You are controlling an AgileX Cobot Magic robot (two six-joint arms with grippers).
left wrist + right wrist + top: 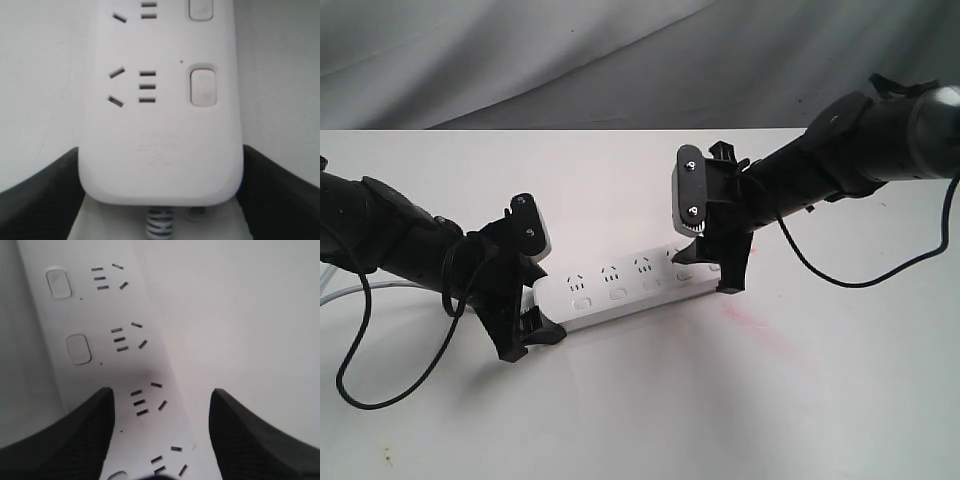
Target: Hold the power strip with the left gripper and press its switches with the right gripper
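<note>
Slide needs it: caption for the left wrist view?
Left tool clamps the rounded end of the power strip, jaws on both sides; nearest switch in view.

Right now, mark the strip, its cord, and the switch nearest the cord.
strip (160,150), left wrist view, bare end past the last outlet.
cord (159,223), left wrist view, ribbed grey sleeve where it leaves the strip.
switch (203,86), left wrist view, centre of the rocker.
</note>
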